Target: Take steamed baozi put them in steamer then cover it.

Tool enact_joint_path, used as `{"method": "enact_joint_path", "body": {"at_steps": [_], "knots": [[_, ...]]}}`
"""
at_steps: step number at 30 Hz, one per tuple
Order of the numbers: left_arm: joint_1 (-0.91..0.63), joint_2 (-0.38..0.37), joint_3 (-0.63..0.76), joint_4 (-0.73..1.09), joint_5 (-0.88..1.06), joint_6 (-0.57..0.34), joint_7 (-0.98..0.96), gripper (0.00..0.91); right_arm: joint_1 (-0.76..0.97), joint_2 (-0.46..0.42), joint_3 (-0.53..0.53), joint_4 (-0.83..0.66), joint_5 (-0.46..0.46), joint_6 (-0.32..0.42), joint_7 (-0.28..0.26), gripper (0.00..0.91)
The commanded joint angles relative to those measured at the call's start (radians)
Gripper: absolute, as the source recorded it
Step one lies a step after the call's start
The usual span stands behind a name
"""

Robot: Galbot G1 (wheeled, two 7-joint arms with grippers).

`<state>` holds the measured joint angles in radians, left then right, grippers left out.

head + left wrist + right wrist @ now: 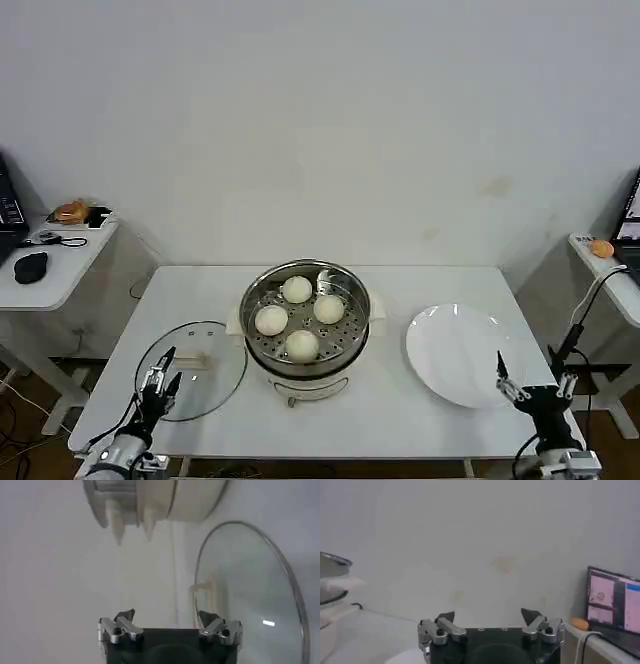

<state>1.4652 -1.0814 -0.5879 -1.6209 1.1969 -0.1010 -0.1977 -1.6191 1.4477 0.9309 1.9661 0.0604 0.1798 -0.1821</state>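
Four steamed baozi (299, 318) sit in the steamer (306, 322) mid-table | cover (192, 369) flat on the table to its left, nothing on it | left gripper (163, 378) over its near edge, fingers spread | right gripper (512, 385) spread too, by the white plate (462, 354)

The steamer (305, 325) stands open at the middle of the surface (330, 415), so its four baozi (302, 344) are reached from above without obstruction. To its left the glass cover (192, 370) lies flat, just clear of the base. To its right a white plate (460, 354) is set apart, with bare surface left between.
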Motion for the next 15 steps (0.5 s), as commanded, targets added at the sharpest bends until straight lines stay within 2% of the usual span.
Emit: {"method": "enact_joint_path", "body": {"at_steps": [1, 15], "knots": [[-0.120, 0.005, 0.031, 0.095, 0.037, -0.006, 0.000, 0.907, -0.019, 0.016, 0.012, 0.003, -0.009, 0.012, 0.000, 0.907], [-0.230, 0.009, 0.084, 0.198, 0.036, -0.008, 0.002, 0.907, -0.020, 0.039, 0.003, -0.013, -0.030, 0.019, -0.003, 0.907]]}}
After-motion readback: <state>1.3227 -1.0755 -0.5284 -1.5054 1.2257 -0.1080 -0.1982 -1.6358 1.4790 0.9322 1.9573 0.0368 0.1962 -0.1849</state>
